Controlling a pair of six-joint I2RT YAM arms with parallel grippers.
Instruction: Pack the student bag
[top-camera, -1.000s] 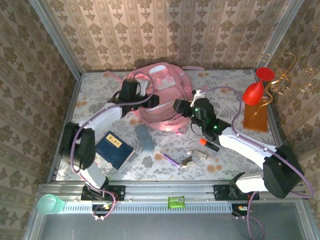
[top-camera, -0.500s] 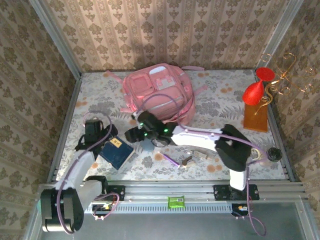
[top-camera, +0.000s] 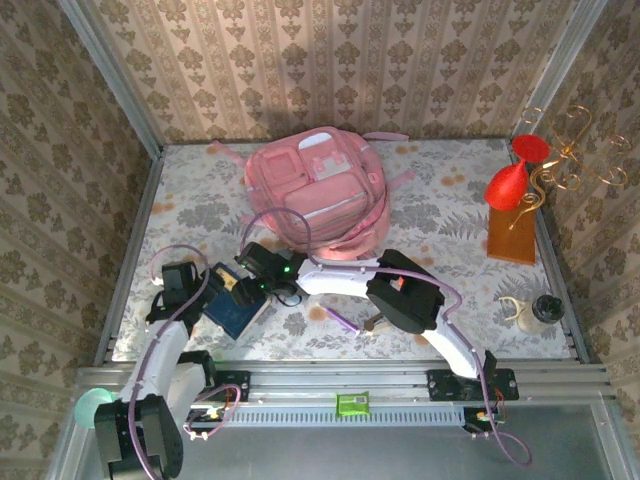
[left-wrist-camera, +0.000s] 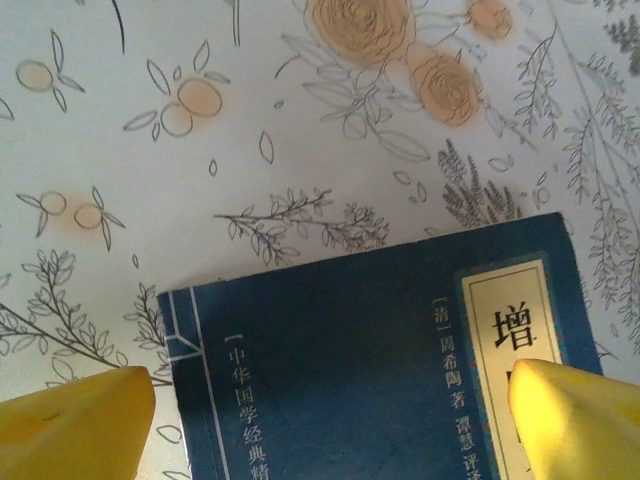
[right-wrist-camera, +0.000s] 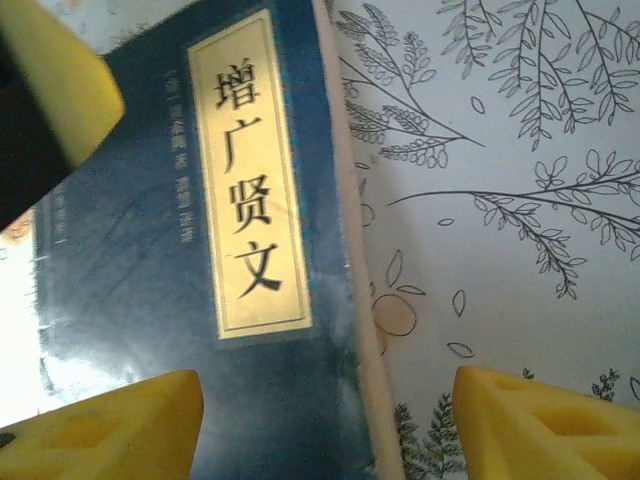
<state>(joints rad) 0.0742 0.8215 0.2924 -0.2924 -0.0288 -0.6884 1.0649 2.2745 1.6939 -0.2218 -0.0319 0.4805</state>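
Backpack (top-camera: 315, 195) lying flat, blue book (left-wrist-camera: 370, 370) outside

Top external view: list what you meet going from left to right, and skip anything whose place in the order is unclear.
teal cup → blue book → pink backpack → red vase-shaped ornament

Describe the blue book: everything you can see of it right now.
The book is thin, with a dark blue cover, a cream title label in black Chinese characters and white lettering near the spine. It lies closed, flat, cover up on the floral tablecloth, near left, in front of the pink backpack. The left gripper and right gripper hover over it, jaws open; contact is unclear.
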